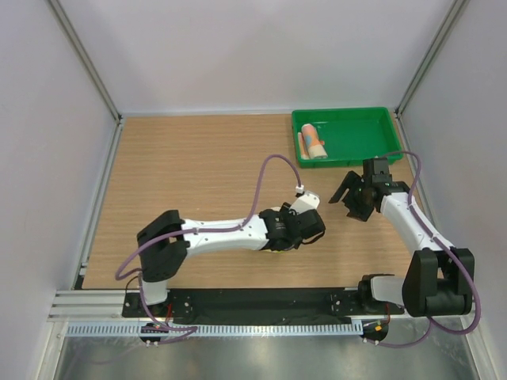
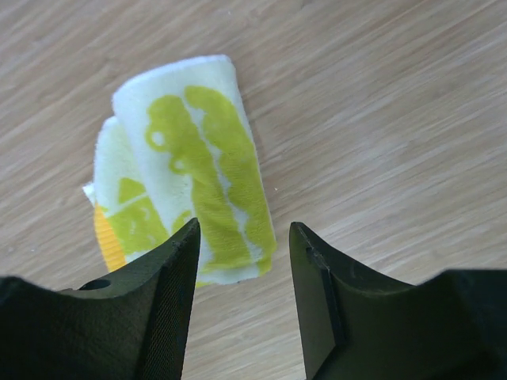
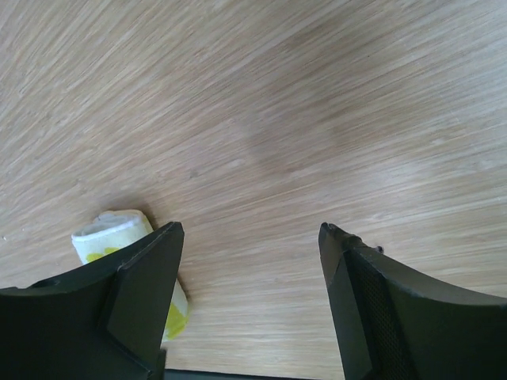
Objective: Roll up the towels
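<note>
Rolling looks nearly done: blue towel [image 1: 314,141] sits rolled in the tray [image 1: 360,136], and yellow towel [image 2: 190,166] lies partly rolled on the table [image 1: 198,166] by my left fingers [image 2: 150,301], parted and gripping nothing. Right fingers [image 3: 135,301] are wide and empty. I judge only finishing this roll and traying remain. Bare wood, white walls [image 1: 238,47].

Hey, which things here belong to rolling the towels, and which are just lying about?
For the job:
- yellow towel, partly rolled, on the table
- pink and blue towel, rolled, inside the green tray

Just there:
- green tray
- table
</note>
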Action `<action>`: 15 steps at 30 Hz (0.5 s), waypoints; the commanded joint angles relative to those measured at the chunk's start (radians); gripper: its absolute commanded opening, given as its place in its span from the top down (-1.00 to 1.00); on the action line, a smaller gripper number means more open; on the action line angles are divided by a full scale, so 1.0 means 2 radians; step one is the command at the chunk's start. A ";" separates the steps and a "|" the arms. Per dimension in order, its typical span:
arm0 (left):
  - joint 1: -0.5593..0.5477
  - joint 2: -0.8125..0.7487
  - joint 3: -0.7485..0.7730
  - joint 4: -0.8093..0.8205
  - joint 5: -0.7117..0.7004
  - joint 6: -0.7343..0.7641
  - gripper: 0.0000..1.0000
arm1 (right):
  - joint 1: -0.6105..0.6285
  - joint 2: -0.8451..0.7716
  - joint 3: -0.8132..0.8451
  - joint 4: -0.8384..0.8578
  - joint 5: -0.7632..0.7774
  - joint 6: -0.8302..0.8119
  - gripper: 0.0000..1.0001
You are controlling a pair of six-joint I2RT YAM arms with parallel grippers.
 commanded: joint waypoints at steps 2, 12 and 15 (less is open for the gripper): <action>-0.001 0.052 0.026 -0.031 -0.029 -0.036 0.00 | -0.003 -0.006 0.016 -0.011 -0.022 -0.019 -0.55; -0.001 0.094 0.029 -0.039 -0.026 -0.037 -0.05 | -0.006 0.001 0.014 -0.009 -0.031 -0.026 -0.56; -0.001 0.093 0.013 -0.031 -0.019 -0.046 -0.06 | -0.008 0.004 0.016 -0.008 -0.031 -0.028 -0.56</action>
